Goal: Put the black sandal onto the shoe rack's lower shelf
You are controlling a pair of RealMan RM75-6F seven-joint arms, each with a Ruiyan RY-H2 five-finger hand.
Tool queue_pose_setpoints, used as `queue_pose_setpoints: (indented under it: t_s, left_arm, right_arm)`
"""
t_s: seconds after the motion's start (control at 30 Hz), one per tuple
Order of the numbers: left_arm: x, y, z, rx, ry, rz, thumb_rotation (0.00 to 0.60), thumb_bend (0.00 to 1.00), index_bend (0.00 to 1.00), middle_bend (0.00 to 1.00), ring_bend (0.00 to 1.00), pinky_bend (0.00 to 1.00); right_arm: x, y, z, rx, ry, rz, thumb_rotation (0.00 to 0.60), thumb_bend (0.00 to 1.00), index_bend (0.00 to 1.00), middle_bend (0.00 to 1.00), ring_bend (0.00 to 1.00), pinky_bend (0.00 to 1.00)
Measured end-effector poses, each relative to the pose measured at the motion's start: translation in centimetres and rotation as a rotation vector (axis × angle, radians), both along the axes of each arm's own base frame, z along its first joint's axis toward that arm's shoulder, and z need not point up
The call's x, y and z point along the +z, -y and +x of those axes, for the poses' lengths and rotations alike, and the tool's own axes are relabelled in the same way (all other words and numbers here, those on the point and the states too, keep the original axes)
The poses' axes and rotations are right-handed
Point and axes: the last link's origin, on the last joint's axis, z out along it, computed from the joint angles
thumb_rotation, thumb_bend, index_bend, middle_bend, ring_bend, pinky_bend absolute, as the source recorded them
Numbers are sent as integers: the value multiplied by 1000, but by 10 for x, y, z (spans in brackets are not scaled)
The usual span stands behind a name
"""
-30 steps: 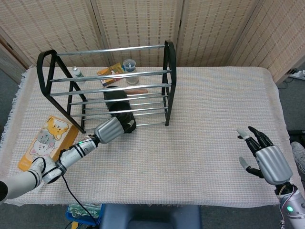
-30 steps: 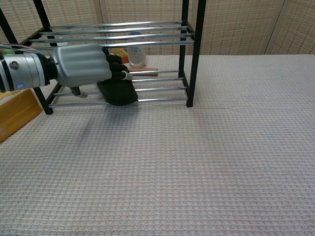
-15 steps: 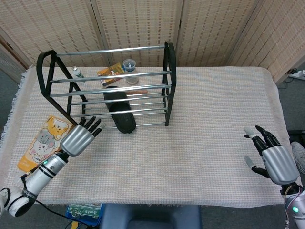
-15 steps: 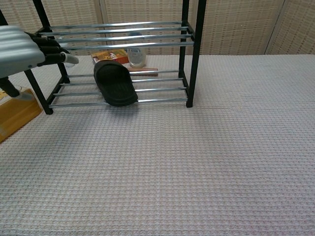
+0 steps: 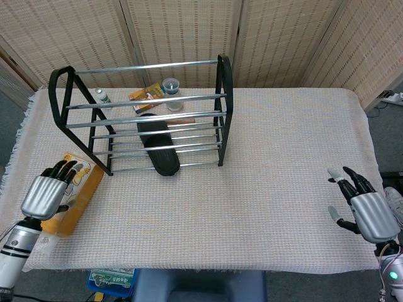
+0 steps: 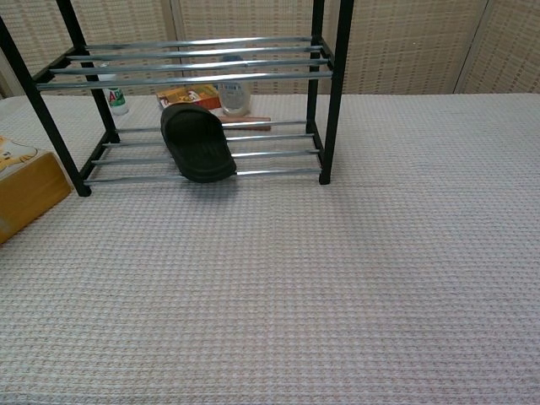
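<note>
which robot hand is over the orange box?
The left robot hand, above the orange box at the table's left edge. The right robot hand is over bare cloth.

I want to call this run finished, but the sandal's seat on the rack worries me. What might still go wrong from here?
The black sandal lies across the lower shelf's thin rods with its front end poking past the front rod, so a bump to the shoe rack might slide it onto the table. The left hand hangs over the orange cat-print box beside the rack and may knock it if it swings carelessly.
</note>
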Motion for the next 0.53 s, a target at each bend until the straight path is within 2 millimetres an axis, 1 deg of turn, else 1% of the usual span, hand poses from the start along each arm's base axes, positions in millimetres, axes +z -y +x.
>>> queue_pose_setpoints:
  t_s: [0.2, 0.3, 0.4, 0.53]
  left_arm:
    - [14, 23, -38, 175, 139, 88, 600, 173, 175, 181, 168, 387]
    - [19, 35, -50, 232, 171, 127, 600, 173, 179, 181, 168, 387]
    - [22, 48, -56, 265, 192, 153, 600, 173, 187, 181, 168, 387]
    - [26, 61, -55, 279, 183, 174, 600, 173, 189, 181, 168, 385]
  right_arm:
    - [-5, -1, -8, -19, -38, 9, 600, 410, 0, 241, 99, 155]
    - [-9, -3, -9, -14, -45, 5, 600, 410, 0, 241, 99, 155]
    - [-12, -8, -9, -9, -45, -7, 600, 410, 0, 241, 99, 155]
    - [-10, -19, -13, -28, -51, -41, 600, 411, 0, 241, 99, 155]
